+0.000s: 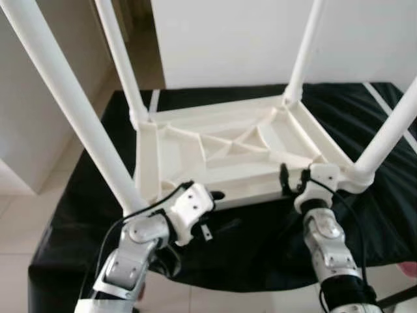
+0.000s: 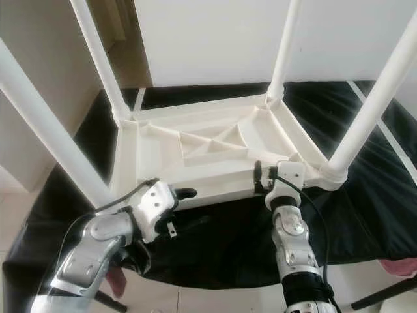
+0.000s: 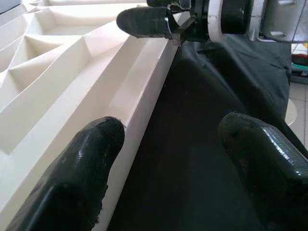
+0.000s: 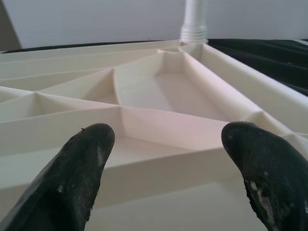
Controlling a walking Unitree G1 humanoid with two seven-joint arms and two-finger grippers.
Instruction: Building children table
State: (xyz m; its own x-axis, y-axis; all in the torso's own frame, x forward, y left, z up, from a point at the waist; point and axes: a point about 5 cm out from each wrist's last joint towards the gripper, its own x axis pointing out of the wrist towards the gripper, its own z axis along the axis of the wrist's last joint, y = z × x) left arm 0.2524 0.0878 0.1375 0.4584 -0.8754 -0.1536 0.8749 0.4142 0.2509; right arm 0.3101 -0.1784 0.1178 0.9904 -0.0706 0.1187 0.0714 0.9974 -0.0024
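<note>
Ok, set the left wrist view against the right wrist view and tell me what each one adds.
Left wrist view: the table's near edge seen along its length, the black cloth beside it, and the right gripper ahead at that same edge.

Right wrist view: the ribbed underside of the tabletop seen head-on, with a white leg rising from a far corner socket.

Both: the upside-down white table, and each gripper's own two black fingers spread open, those of the left gripper with one on the rim and one over the cloth.
</note>
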